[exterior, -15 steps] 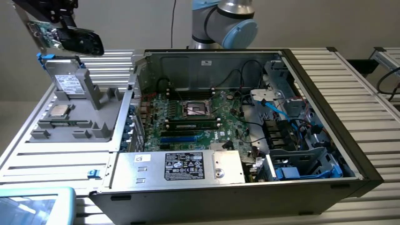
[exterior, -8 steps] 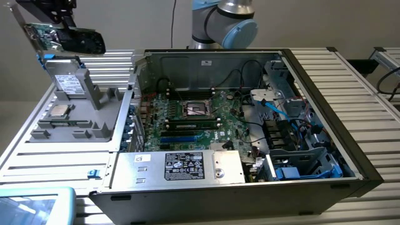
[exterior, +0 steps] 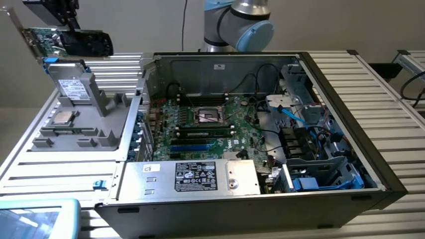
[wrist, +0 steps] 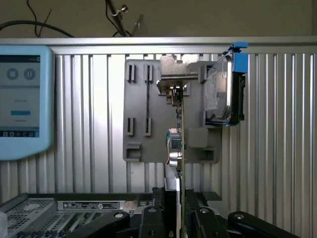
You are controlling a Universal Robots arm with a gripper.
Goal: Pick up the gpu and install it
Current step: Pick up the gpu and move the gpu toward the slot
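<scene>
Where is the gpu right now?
The gpu hangs in the tool at the exterior view's top left, above the grey fixture that holds the drive, and left of the open case.

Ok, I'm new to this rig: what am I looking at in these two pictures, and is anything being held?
The machine is a single robot arm; its end effector is the clamp at its tip. One picture comes from a camera off the arm, overlooking the bench. The other comes from a camera on the wrist, looking past the clamp. On the slatted table sits an open computer case with its motherboard exposed. On the exterior view's left, a grey holder tray carries a silver drive and a processor chip. A tablet lies nearby. The end effector is shut on the gpu, a green card with a black cooler, held in the air over the tray; the wrist view sees it edge-on.
</scene>
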